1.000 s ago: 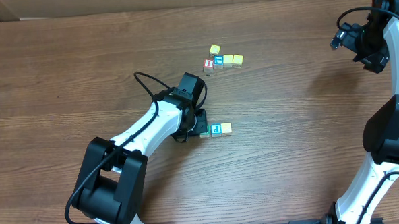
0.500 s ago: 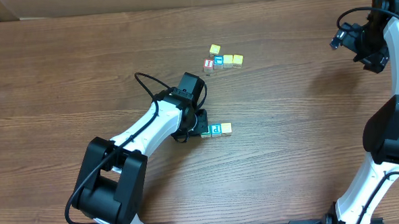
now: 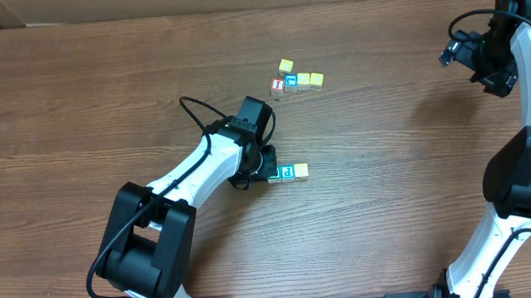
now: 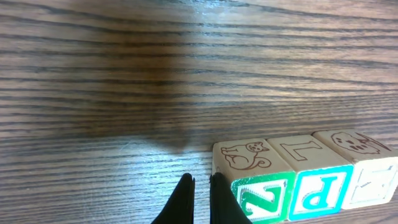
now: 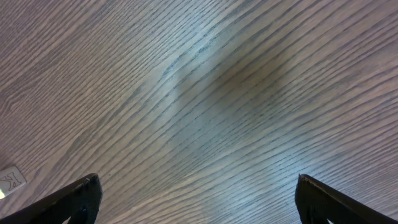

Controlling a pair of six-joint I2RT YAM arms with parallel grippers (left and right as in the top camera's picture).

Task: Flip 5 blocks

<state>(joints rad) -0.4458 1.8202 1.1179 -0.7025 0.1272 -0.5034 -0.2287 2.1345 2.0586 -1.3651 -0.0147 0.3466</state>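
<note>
The left pincer (image 4: 200,190) is pressed together, with nothing pinched in it. It is held low, just beside a green block (image 4: 264,198) with a white letter. A teal block (image 4: 320,193) is lined up against the green one, and a pale yellow block (image 4: 373,186) is set at the row's end. Other blocks (image 3: 303,79) are grouped farther up the surface (image 3: 111,102), next to a red block (image 3: 278,85) and a blue block (image 3: 290,80). The right pincer (image 5: 199,199) is spread wide, well apart, over bare wood.

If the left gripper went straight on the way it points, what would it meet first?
Probably bare table; the shut left gripper points past the green block beside it; depth unclear.
</note>
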